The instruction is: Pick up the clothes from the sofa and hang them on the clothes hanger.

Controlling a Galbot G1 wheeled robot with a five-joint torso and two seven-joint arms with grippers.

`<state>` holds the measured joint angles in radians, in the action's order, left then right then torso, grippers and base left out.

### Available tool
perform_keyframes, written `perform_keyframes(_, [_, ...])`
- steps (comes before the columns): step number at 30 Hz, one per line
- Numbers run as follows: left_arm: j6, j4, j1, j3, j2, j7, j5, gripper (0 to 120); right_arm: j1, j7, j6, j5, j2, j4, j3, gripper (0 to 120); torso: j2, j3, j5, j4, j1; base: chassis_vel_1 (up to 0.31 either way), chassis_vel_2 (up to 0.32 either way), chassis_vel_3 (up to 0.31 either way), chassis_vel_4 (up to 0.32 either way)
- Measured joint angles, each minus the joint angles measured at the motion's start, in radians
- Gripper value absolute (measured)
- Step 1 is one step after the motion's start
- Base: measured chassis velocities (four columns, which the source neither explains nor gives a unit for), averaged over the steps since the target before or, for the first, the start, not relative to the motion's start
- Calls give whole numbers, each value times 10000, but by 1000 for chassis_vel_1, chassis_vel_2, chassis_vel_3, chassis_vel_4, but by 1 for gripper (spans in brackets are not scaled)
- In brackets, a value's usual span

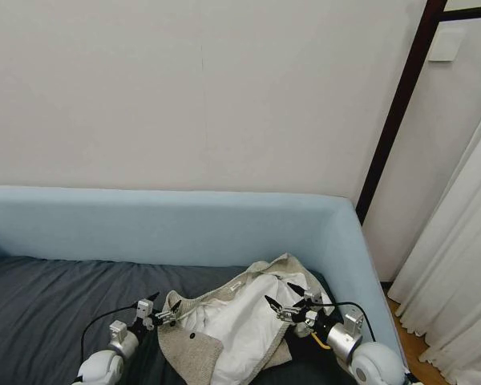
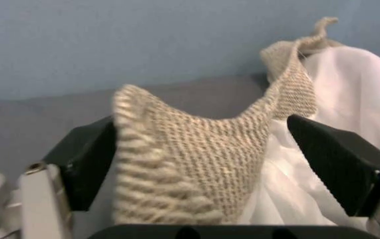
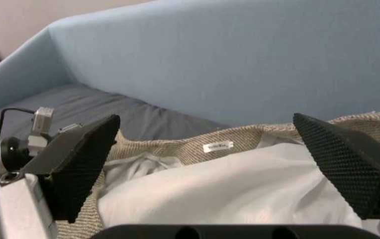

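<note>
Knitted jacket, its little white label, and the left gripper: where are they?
knitted jacket (image 1: 182, 355), head view, beige knit front.
label (image 3: 217, 147), right wrist view, tag's middle.
left gripper (image 2: 202, 128), left wrist view, between its fingertips.

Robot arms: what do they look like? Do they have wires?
Both are rounded silver-white tubes: the left arm and the right arm. A thin black cable loops beside each. The left gripper and right gripper are small metal parts with black wedge-shaped fingers, which have a fine dotted grip pattern on their inner faces.
</note>
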<state>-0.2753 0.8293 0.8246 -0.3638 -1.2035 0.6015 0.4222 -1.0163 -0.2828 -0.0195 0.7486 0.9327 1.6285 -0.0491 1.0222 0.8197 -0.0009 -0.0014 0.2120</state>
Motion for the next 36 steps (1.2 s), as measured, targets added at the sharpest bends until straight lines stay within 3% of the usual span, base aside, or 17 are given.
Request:
perform_keyframes(11, [7,-303,-118,-162,-80,545,-385,54,84,0,-23,20,10,-156,-59,100,0,0,0,2,0,0,0,0,0])
perform_keyframes(20, [-141,-128,184,-428,508,936,-356,16,157,-9,-57,40,29,-232,-27,100,1,-1,0,2,0,0,0,0,0])
perform_keyframes(26, [-463,220,358,-497,646,949,25,0,118,30,-161,-17,-11,-233,-43,100,0,-1,-1,-1,0,0,0,0,0])
perform_keyframes(30, [-839,1589,681,-498,1037,332,653,0,201,970,-99,-288,-12,-234,-12,100,0,-1,-3,1,0,0,0,0,0])
perform_keyframes(31, [-839,1589,681,-498,1037,332,653,0,201,970,-99,-288,-12,-234,-12,100,0,-1,-3,1,0,0,0,0,0])
perform_keyframes(36, [-841,4444,1136,-607,2045,-891,1280,0,289,1290,-15,-289,33,-192,-6,100,1,-1,3,-2,0,0,0,0,0])
